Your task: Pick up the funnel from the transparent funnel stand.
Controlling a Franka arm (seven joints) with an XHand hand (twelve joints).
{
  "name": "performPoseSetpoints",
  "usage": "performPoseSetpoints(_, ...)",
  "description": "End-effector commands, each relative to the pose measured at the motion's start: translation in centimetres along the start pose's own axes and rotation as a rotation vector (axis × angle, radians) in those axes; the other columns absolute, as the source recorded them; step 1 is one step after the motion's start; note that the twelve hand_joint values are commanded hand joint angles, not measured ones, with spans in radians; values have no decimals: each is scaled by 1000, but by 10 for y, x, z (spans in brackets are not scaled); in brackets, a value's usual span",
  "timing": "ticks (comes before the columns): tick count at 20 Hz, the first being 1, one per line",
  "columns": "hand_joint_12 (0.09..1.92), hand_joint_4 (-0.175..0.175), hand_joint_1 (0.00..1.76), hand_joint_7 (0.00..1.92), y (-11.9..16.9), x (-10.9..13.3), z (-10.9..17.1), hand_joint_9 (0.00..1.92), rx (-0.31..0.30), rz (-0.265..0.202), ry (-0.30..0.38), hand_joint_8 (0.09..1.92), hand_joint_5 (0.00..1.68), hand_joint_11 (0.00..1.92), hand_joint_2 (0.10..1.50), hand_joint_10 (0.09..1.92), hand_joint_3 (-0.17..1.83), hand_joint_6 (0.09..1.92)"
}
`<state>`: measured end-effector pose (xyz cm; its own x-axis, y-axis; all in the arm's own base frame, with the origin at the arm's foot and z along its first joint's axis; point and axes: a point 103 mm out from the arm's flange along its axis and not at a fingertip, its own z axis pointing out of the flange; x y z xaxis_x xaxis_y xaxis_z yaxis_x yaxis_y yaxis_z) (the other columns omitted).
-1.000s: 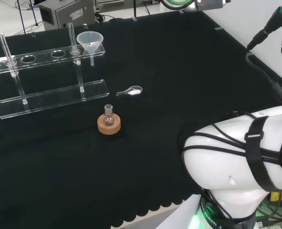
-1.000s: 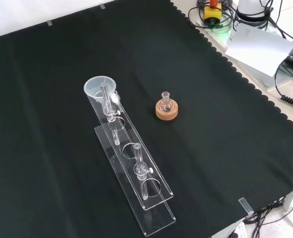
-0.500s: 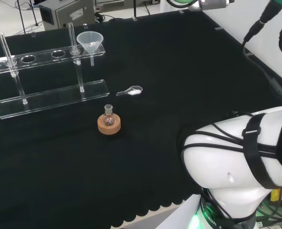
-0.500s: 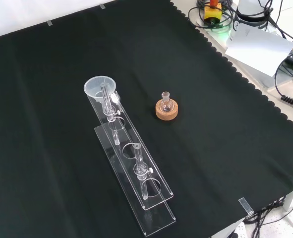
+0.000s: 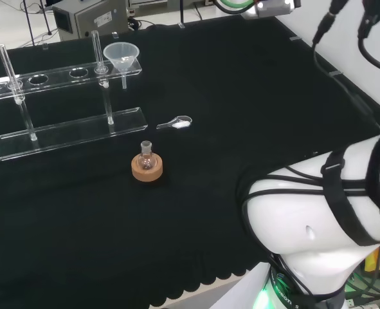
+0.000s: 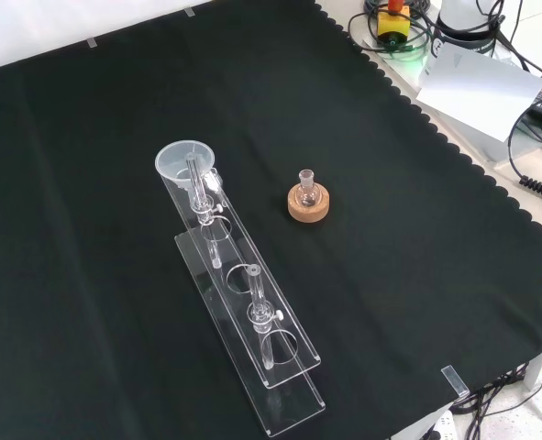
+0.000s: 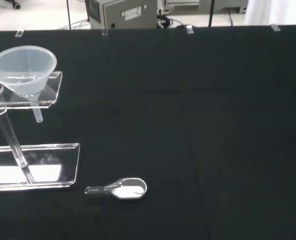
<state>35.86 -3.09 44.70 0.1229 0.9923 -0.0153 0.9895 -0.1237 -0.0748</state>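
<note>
Funnel seated in the end hole of the transparent funnel stand, bowl up, spout poking down through the top shelf; at the right end of the rack in the head view, at the far upper end in the front view; big and close in the wrist view, spout hanging clear beneath the shelf; untouched, nothing near it. White arm link bulking in the lower right of the head view; state of the hand impossible to tell, whether fingers apart or together. Elsewhere on the black cloth: small flask on a cork ring out in front of the rack, well apart from it; little glass spoon with white powder lying between rack and open cloth, near the stand's base plate; two upright glass rods rising from the rack, one just beside the funnel. Step in hand, by the look of things: the approach, barely under way; pick not yet begun. Next move likely calling for a reach across to the rack's end, fingers spread round the bowl's rim, steering clear of the neighbouring rod; then a straight lift, so as to draw the spout out of its hole without dragging the light stand along.
</note>
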Motion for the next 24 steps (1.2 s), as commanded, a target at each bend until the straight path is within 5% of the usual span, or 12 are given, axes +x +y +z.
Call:
performPoseSetpoints(1, 1236, -3, 0, 5, 95, 17, 39, 132, 48, -86, 30, 460, 271, 0, 1193, 601, 359, 87)
performPoseSetpoints(7, 1231, -9, 0, 1, 146, 47, 61, 122, 77, -131, 20, 458, 265, 0, 1183, 597, 349, 87)
performPoseSetpoints(17, 1216, -15, 74, 4, 183, 95, 97, 116, 151, -179, -13, 454, 253, 0, 1141, 604, 305, 87)
performPoseSetpoints(24, 1250, -11, 344, 31, 200, 118, 111, 134, 194, -194, -83, 476, 238, 0, 1036, 629, 250, 87)
